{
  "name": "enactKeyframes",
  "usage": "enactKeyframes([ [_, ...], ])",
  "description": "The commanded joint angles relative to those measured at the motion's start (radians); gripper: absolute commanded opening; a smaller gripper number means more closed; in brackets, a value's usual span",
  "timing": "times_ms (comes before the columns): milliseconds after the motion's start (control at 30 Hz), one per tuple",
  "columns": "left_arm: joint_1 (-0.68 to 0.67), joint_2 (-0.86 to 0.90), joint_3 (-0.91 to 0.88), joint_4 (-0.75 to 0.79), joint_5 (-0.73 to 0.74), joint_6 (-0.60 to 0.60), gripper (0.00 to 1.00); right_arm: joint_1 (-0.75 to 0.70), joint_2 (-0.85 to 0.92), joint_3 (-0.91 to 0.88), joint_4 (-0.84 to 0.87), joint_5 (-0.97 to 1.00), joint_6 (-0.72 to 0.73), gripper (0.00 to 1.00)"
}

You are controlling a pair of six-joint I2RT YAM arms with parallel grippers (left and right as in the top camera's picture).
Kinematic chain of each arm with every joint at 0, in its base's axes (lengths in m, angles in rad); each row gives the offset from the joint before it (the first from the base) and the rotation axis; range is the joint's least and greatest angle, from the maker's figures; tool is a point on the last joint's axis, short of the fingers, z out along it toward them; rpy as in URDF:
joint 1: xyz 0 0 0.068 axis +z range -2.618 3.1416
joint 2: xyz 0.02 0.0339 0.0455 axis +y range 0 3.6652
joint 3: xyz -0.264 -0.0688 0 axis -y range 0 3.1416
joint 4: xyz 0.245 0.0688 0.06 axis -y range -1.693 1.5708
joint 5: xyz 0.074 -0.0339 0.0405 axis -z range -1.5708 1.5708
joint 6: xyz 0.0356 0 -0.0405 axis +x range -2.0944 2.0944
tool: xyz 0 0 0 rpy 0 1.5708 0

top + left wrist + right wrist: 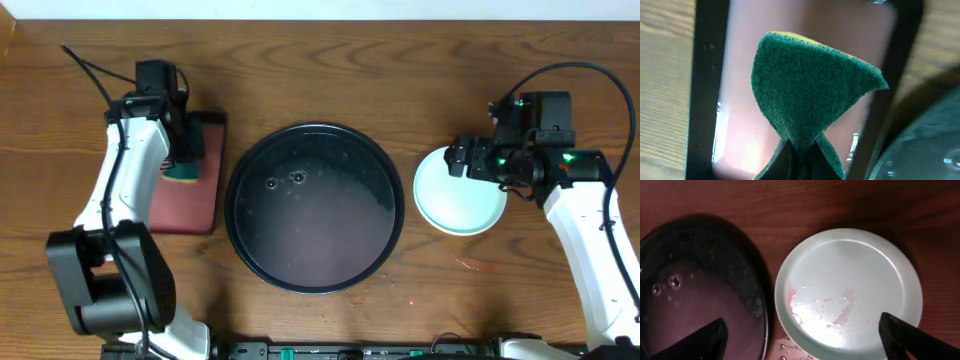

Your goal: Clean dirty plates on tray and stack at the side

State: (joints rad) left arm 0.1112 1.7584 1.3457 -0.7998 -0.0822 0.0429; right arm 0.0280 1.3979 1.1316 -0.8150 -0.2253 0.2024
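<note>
Left gripper [799, 162] clenched on green sponge [810, 85], above red tray [740, 130]. Right gripper [807, 337] spread wide, holding nothing, over smeared mint plate [855, 270] on table [790, 200].

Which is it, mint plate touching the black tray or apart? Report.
Apart. The overhead view shows a strip of wooden table between the plate and the tray rim.

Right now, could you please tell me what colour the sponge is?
Green sponge, yellow top edge; clearest in left wrist view.
</note>
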Motion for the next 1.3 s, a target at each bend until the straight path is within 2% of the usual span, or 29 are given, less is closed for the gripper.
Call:
enactKeyframes([
  [0,0.031,0.069,-0.021,0.01,-0.012,0.027,0.08,0.02,-0.004,0.013,-0.004,-0.008,-0.01,0.96],
  [100,0.035,0.108,-0.021,0.025,-0.012,0.027,0.09,0.02,-0.004,0.013,-0.006,-0.008,-0.01,0.98],
  [133,0.035,0.117,-0.021,0.032,-0.012,0.027,0.15,0.02,-0.004,0.013,-0.006,-0.008,-0.01,0.99],
  [267,0.035,0.129,-0.02,0.047,-0.012,0.027,0.52,0.019,-0.004,0.013,-0.014,-0.008,-0.01,0.99],
  [333,0.035,0.122,-0.013,0.05,-0.012,0.027,0.59,0.019,-0.004,0.014,-0.017,-0.008,-0.01,0.99],
  [500,0.031,0.069,0.043,0.006,-0.011,0.024,0.61,0.019,-0.01,0.018,-0.019,-0.008,-0.01,0.99],
  [633,0.009,-0.055,0.076,-0.018,-0.011,0.024,0.62,0.019,-0.031,0.047,-0.039,-0.007,-0.011,0.99],
  [700,-0.006,-0.13,0.076,-0.006,-0.011,0.024,0.74,0.018,-0.048,0.074,-0.051,-0.007,-0.023,0.99],
  [967,-0.026,-0.339,0.076,0.012,-0.012,0.024,0.75,0.018,-0.154,0.21,-0.161,0.114,-0.029,0.99],
  [1267,-0.026,-0.359,0.076,0.011,-0.012,0.024,0.75,0.018,-0.377,0.248,-0.225,0.271,-0.028,0.99],
])
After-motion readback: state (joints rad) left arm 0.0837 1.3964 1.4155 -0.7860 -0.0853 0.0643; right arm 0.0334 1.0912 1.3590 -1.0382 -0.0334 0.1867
